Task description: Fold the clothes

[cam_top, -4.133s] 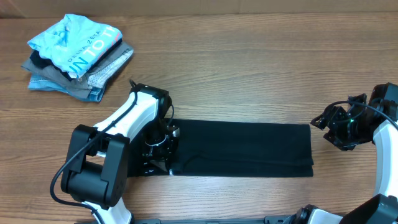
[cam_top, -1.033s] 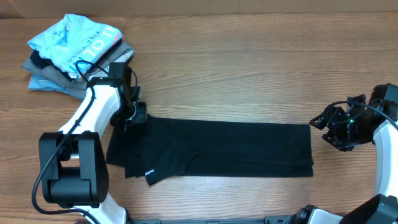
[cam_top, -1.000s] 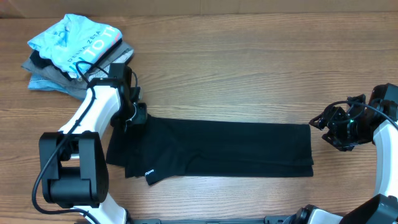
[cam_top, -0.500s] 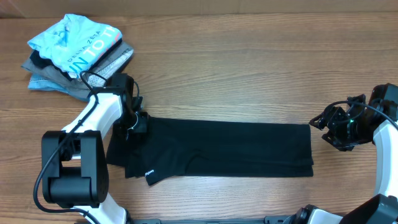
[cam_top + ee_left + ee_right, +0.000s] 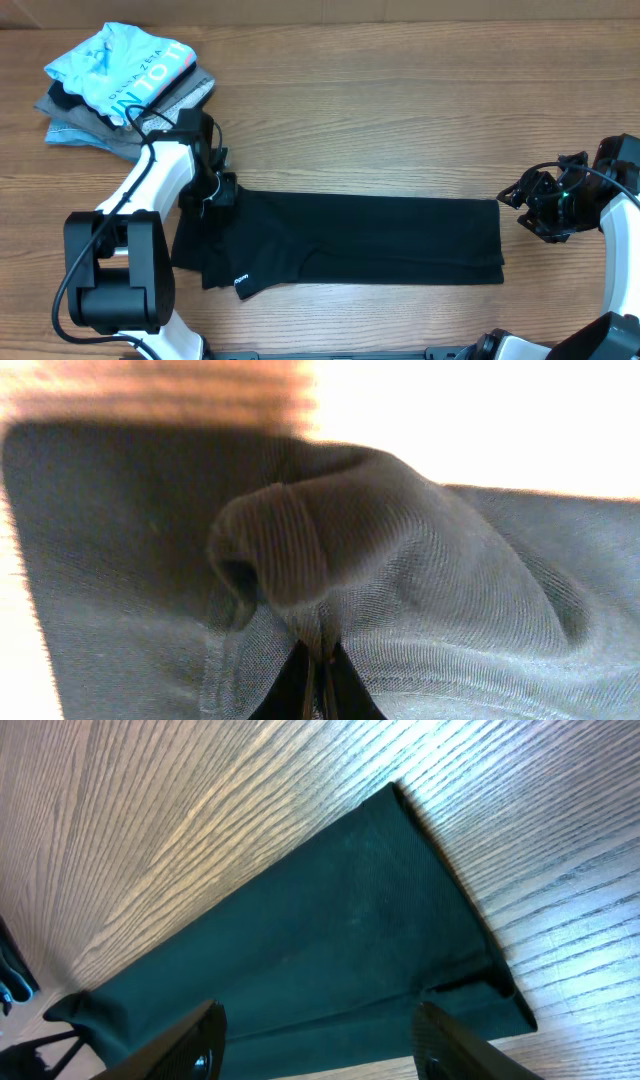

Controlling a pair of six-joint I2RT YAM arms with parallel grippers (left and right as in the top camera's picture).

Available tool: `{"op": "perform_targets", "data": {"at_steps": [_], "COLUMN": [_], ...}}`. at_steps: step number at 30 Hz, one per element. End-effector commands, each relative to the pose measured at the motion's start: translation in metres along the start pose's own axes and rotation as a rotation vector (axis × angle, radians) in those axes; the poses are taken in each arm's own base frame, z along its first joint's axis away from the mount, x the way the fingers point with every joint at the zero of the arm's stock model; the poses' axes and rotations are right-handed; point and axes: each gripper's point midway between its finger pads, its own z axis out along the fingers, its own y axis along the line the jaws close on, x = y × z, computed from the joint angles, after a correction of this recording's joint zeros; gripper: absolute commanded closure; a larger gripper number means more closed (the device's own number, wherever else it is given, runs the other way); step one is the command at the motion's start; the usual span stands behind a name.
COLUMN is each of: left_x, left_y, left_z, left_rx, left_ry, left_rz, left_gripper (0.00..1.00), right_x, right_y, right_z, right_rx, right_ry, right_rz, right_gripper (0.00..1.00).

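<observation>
Found as a long dark band across the lower middle of the overhead frame, on the wooden table (image 5: 400,120): the black T-shirt (image 5: 350,240). Clenched on a pinch of its fabric at the band's upper-left corner with the left gripper (image 5: 215,190); in the left wrist view, closed fingertips (image 5: 318,665) biting the cloth just under a raised, rumpled fold. Kept at the right edge of the frame, just beside the band's right end but apart from it, the right gripper (image 5: 530,215), released and empty. Probably the step of tugging the left end to straighten it. Next, in my judgement: letting go of this corner about where it is. Care needed for the loose lower-left part, not held by anything, and for the pile of folded garments (image 5: 120,90) near in the upper left.
</observation>
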Motion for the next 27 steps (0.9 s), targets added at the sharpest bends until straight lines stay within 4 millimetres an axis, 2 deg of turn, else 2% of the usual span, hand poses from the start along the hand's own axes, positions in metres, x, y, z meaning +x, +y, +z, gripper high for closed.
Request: {"op": "perform_targets", "data": {"at_steps": [1,5,17,23,24,25,26,27], "left_x": [-0.015,-0.015,-0.041,-0.046,-0.046,-0.046,-0.045,-0.043], "left_y": [0.003,0.003,0.007,0.009,0.009,0.009,0.009,0.009], "left_z": [-0.017,-0.018,-0.027,-0.028,-0.028,-0.028,-0.028,-0.027], "left_rx": [-0.003,-0.003,0.005,0.006,0.007,0.007,0.007,0.007], "left_ry": [-0.059,-0.059,-0.160,-0.177,-0.177,-0.176,-0.172,-0.166], "left_rz": [0.000,-0.001,-0.016,-0.034,-0.035,-0.034,-0.035,-0.035], "left_gripper": [0.96,0.96,0.96,0.96,0.90,0.76,0.51,0.39], "right_x": [-0.006,-0.006,-0.006,-0.006,-0.006,-0.006,-0.006,-0.007], "right_y": [0.006,0.006,0.006,0.006,0.006,0.006,0.006,0.005], "right_z": [-0.008,-0.008,-0.008,-0.008,-0.008,-0.008,-0.008,-0.008], "right_rx": [-0.014,-0.014,-0.014,-0.014,-0.014,-0.013,-0.013,-0.011], "right_ry": [-0.032,-0.032,-0.033,-0.033,-0.033,-0.033,-0.034,-0.036], "right_rz": [-0.018,-0.018,-0.018,-0.018,-0.018,-0.018,-0.019,-0.020], "right_gripper": [0.37,0.37,0.37,0.37,0.37,0.37,0.37,0.37]}}
